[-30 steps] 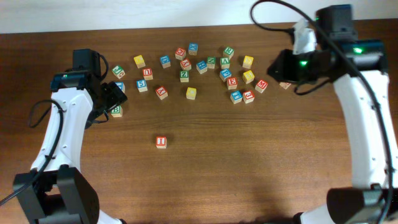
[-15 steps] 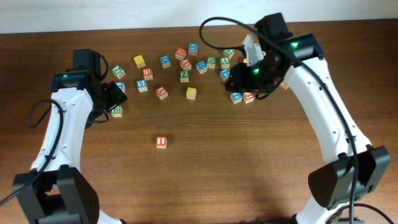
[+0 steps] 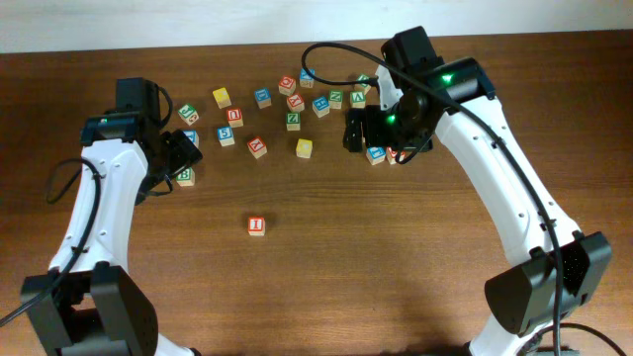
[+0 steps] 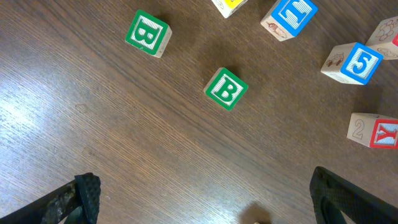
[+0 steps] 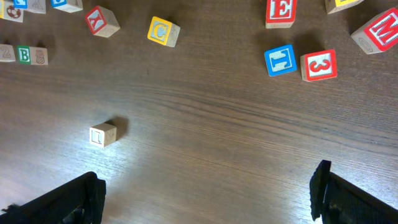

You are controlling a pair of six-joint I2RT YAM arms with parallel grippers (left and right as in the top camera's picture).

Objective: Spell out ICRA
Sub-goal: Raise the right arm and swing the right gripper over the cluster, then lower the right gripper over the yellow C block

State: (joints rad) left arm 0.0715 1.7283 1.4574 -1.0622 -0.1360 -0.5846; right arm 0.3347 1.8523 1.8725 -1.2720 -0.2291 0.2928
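Roughly two dozen letter blocks lie scattered in a loose band along the far edge of the table [image 3: 396, 267]. One of them, the I block [image 3: 256, 225], sits alone, well apart from the rest and toward the middle of the tabletop. The yellow C block [image 3: 304, 147] lies on the near fringe of the band, with bare wood between it and the I block.

The right gripper [image 3: 358, 131] hangs over the right part of the band, and its arm covers several blocks from above. Its jaws stand wide apart with nothing between them. The left gripper [image 3: 184, 154] hovers nearer the left edge, its jaws likewise spread wide and empty.

The right wrist camera shows blocks that the arm crowds overhead: a red E block [image 5: 281, 12] and a blue block [image 5: 281, 60] just beside a red 3 block [image 5: 320, 65]. It also shows the C and I blocks on the open wood. The left wrist camera shows a green B block [image 4: 226, 88] ahead of its fingers, a second green B block [image 4: 147, 33] beyond it, and a blue 5 block [image 4: 354, 62] off to the side.

The tabletop is dark brown wood with visible grain. A pale wall [image 3: 198, 20] runs beyond the far edge.
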